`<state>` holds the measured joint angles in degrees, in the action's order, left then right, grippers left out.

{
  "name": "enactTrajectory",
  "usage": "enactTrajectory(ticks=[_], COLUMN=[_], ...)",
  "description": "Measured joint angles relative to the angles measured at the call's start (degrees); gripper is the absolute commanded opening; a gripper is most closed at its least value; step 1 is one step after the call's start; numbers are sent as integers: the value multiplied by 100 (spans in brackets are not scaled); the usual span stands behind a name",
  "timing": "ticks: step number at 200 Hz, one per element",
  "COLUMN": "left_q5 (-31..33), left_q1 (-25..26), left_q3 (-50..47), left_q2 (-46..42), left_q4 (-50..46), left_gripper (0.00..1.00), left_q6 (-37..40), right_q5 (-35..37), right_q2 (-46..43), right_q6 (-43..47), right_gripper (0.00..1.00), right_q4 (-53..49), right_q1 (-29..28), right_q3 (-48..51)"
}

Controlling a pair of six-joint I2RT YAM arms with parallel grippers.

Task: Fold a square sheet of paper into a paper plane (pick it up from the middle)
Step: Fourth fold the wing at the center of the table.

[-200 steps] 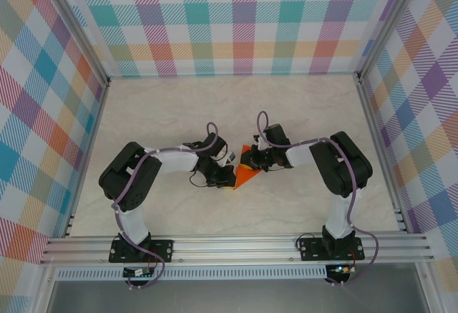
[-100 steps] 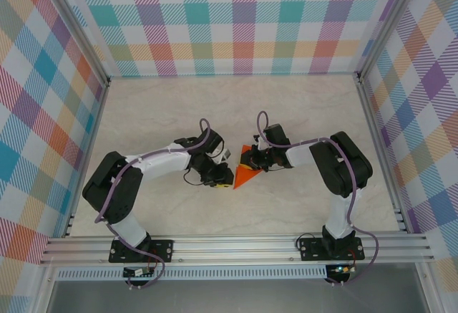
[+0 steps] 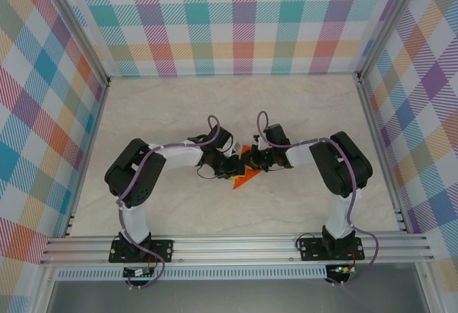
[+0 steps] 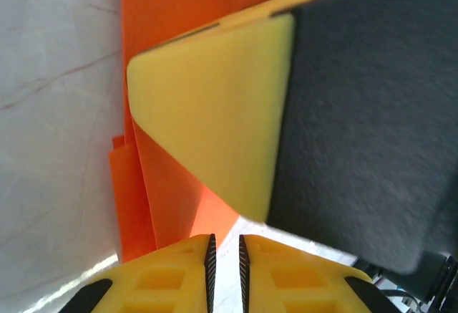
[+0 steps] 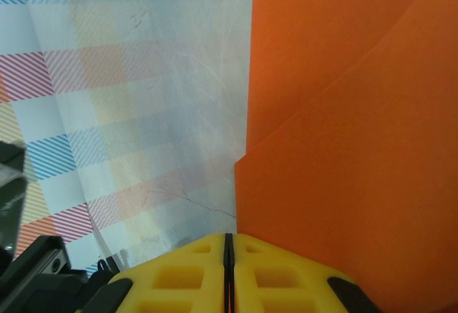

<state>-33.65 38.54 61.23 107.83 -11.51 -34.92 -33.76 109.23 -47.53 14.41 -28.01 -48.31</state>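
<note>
The orange sheet of paper (image 3: pixel 245 178) lies folded and creased, tapering to a point toward the near left, at the table's middle. My right gripper (image 3: pixel 252 161) comes in from the right and is shut on its edge; in the right wrist view the jaws (image 5: pixel 228 236) are pressed together with a sliver of orange between them and the paper (image 5: pixel 343 112) spreads to the right. My left gripper (image 3: pixel 233 169) sits just left of the paper, facing the right one. Its jaws (image 4: pixel 225 238) stand a narrow gap apart over bare table, beside the paper (image 4: pixel 168 184) and the right gripper's yellow finger (image 4: pixel 215 112).
The pale marbled table (image 3: pixel 179 112) is boxed in by plaid walls (image 3: pixel 236 19) at the back and both sides, with an aluminium rail (image 3: pixel 236 245) along the near edge. Both arms bend inward and meet at the centre.
The left arm has swung its gripper to the right, up against the paper and the right gripper, and its jaws have parted slightly. The right arm and paper have stayed put.
</note>
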Motion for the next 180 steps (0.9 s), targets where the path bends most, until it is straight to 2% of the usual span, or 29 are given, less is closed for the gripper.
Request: enactTrajectory(ticks=[81,180], left_q5=[11,28], left_q1=[-4,-4], left_q3=[-282,-629], left_q2=[37,-772], left_q4=[17,-732], left_gripper=[17,19], left_q6=[400,466], right_q5=[2,2], right_q2=[0,0], right_q6=[0,2], right_gripper=[11,11], right_q4=[-2,-2], right_q1=[0,0], right_q3=[0,0])
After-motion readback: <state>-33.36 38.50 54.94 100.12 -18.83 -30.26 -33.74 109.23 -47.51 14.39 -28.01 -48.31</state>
